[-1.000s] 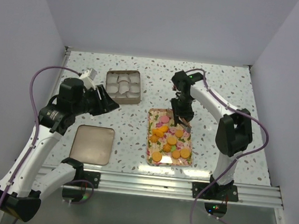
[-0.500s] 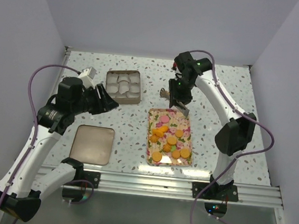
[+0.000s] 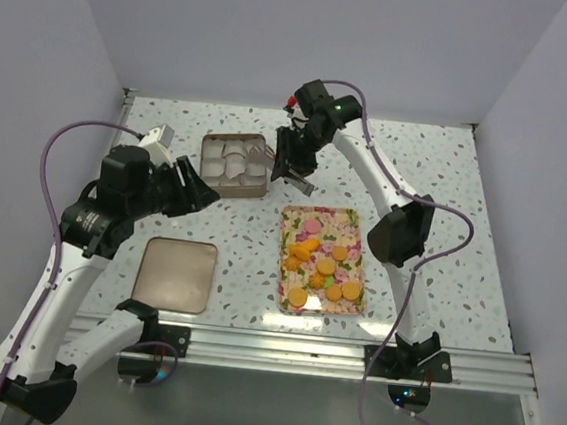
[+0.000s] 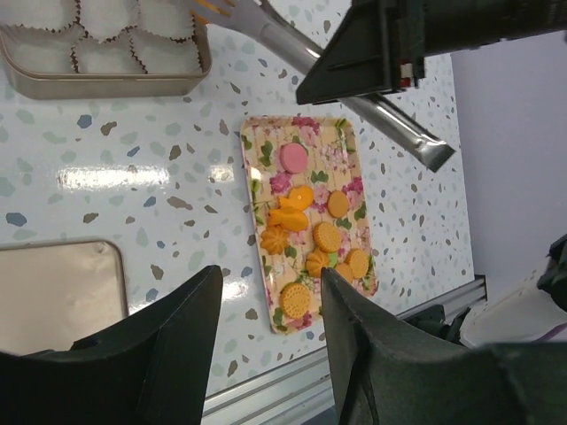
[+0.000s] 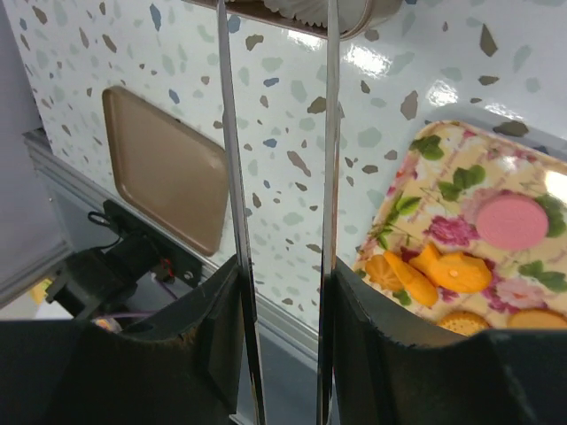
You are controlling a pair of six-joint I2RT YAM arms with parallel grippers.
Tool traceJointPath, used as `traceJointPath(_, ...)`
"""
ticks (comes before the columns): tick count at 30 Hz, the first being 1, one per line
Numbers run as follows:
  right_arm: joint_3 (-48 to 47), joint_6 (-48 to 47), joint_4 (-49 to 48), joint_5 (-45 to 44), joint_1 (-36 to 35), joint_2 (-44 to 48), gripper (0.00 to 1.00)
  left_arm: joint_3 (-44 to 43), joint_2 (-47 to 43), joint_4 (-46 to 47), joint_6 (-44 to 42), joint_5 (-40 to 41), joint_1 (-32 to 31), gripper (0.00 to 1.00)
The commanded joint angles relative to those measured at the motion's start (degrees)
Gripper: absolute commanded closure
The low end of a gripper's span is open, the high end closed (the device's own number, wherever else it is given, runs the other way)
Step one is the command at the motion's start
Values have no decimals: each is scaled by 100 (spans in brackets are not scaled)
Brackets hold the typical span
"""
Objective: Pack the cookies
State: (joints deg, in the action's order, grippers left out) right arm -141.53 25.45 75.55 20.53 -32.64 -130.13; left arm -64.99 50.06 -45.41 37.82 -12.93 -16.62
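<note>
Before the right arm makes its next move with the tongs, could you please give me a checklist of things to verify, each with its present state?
1. The right hand grips the tongs: ok.
2. An orange cookie sits at the tongs' tip: ok, though cropped at the picture's edge.
3. The tip reaches the tin: ok, at its edge.
4. The paper cup beneath the tip is free: cannot tell.
5. The left hand is open and holds nothing: ok.

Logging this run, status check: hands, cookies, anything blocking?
Left hand open, empty, hovering. Right hand shut on tongs, orange cookie at their tips by the tin edge. Other cookies on floral tray. Nothing blocking seen.
</note>
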Motion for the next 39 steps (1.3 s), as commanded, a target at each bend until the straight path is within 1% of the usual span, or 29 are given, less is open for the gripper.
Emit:
traceJointPath(1,-348,478,-408,653,21,-267,69,-295,-163,-231,-47,124,10,46)
traceJointPath(4,-568,680,-742,803,21,-522,69,-374,-164,-416,-56,168,10,46)
traceJointPath(8,-165,716,-980,794,21,-531,69,-453,-172,-574,-91,273,10,46)
traceJointPath(13,-93,707,-1069,628,21,-716,69,-471,-93,-636,-100,247,10,46)
traceJointPath(16,-181,733,-955,469,30,-830,65,-549,-41,-645,-117,291,10,46)
traceJointPath(19,-50,742,-937,373,30,-830,63,-576,12,-654,-135,326,10,46)
traceJointPath(22,-32,698,-893,223,30,-821,57,-541,38,-627,-135,317,10,46)
traceJointPath(28,38,654,-910,188,74,-865,53,-558,82,-557,-126,273,10,46)
traceJointPath(39,56,716,-1103,197,223,-857,48,-567,188,-452,-56,186,10,46)
